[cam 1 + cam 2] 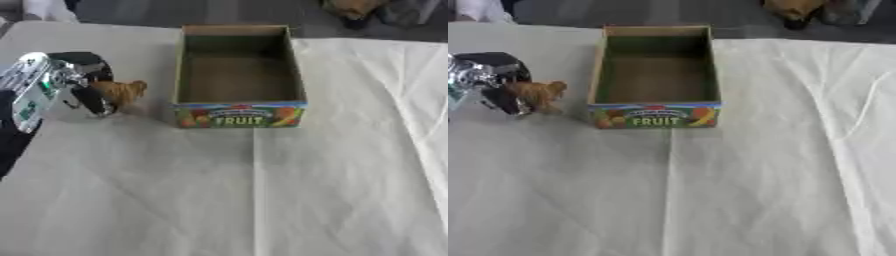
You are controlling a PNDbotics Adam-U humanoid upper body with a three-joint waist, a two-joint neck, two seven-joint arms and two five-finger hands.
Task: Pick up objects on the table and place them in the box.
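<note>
Item one: my left hand (66, 85), silver and black, entering from the left edge of the left eye view. Its fingers are curled round a small brown object (121, 91), which sits at my fingertips and shows past them on the box side. The object is a tan, four-legged toy animal. Whether it rests on the cloth or is lifted just clear of it, I cannot tell.

Item two: the box (239, 115), just beside my left hand on the far side of the brown object, near it but not touching. It is open-topped, with green inner walls, a brown floor, and a printed front panel reading "FRUIT". Nothing shows inside it. Its near left wall stands between the held object and the box's interior.

Item three: the white cloth (262, 190) covering the table, creased, stretching from under my hand to well beyond the box.

Item four: a brown and dark shape (796, 10) at the far edge, well apart from my hand, behind the box; too blurred to identify.
</note>
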